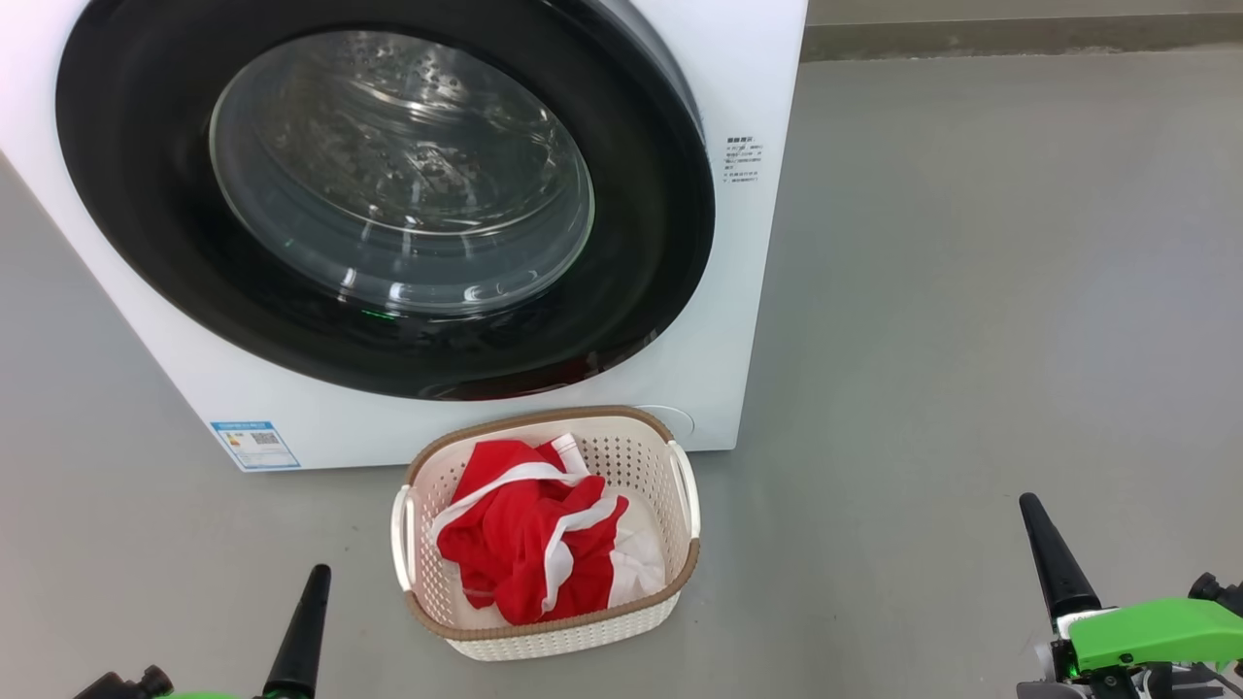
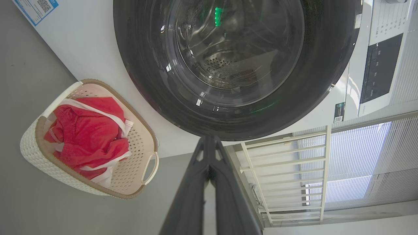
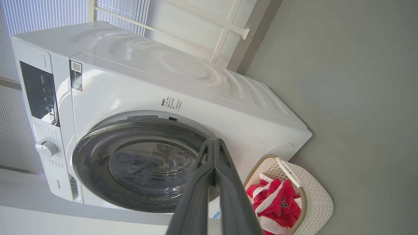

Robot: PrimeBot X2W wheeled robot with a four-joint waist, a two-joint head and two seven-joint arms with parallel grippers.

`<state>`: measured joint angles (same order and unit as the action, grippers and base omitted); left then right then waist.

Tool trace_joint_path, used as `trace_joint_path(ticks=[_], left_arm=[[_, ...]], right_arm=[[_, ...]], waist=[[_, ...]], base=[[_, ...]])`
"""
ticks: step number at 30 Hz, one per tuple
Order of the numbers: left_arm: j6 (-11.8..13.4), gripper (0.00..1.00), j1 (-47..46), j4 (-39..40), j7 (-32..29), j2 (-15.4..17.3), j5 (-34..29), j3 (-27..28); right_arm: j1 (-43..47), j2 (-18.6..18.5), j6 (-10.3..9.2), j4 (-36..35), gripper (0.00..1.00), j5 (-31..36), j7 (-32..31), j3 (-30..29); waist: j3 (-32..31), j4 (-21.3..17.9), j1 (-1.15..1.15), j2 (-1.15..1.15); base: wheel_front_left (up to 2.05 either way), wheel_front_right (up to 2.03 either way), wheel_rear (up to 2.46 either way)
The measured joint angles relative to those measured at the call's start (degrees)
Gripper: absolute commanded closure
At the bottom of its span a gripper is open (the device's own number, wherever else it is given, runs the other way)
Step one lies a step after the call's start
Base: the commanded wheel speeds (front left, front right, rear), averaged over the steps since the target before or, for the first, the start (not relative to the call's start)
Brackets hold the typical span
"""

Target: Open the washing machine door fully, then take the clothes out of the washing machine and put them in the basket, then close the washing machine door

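- The left gripper [image 1: 317,581] and right gripper [image 1: 1033,510] hang low at either side, each with fingers pressed together and holding nothing, well apart from the basket between them.
- The washing machine [image 1: 748,291] stands on the floor: heavy, unlikely to shift.
- The washing machine door [image 1: 398,175] looks shut, flush with the front. It is rigid, glossy and probably slick, so push on the black rim.
- The basket [image 1: 544,416] sits just before the machine. It is light, stiff plastic that may slide; take it by the handles.
- The clothes [image 1: 529,544] lie bundled in the basket: soft, light, limp. Pinch a raised fold.
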<state>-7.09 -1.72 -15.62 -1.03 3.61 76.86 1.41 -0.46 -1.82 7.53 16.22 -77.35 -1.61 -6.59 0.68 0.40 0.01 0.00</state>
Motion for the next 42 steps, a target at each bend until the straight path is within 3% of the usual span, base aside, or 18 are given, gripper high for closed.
trace_joint_path(ticks=[27, 42], left_arm=[[0.0, 1.00, -2.1, 0.1, -4.5, -0.7, 15.2, 2.1], [0.0, 1.00, -2.1, 0.1, -4.5, -0.8, 15.7, 2.3]], right_arm=[[-2.7, -0.3, -0.01, -0.4, 1.00, -14.5, -4.3, -0.4], [-3.3, -0.3, -0.01, -0.5, 1.00, -14.8, -4.5, -0.5]], waist=[[-0.5, -0.4, 0.00, 0.00], [-0.5, -0.4, 0.00, 0.00]], base=[[0.00, 0.00, 0.00], [0.00, 0.00, 0.00]])
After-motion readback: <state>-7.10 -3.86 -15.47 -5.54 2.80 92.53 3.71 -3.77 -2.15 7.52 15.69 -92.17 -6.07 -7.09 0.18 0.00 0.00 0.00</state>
